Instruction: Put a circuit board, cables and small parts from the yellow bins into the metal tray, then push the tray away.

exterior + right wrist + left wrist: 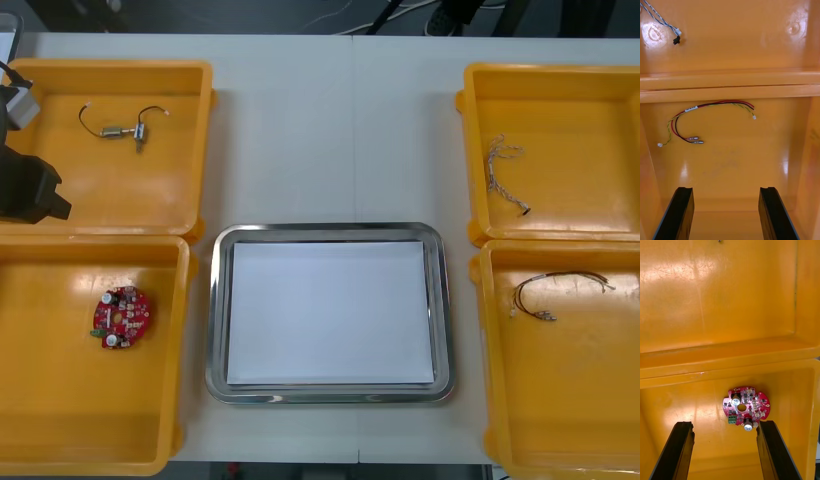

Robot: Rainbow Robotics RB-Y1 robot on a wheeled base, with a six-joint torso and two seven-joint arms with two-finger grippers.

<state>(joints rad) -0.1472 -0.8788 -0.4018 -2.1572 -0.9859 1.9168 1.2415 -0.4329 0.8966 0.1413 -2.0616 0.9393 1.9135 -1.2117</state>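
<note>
A round red circuit board [122,317] lies in the near left yellow bin [60,400]. My left gripper [724,423] is open above that bin, and the board [746,410] sits just beyond its fingertips, closer to one finger [767,442]. My right gripper [726,189] is open over the near right bin [580,400]. A red and yellow cable [707,112] lies well beyond its fingers. The metal tray [215,310], white inside, holds nothing.
The far left bin [190,150] holds a small metal part [125,128] with thin wires. A twisted blue and white cable [503,170] lies in the far right bin [600,150]. Part of my left arm [28,190] shows dark at the table's left edge.
</note>
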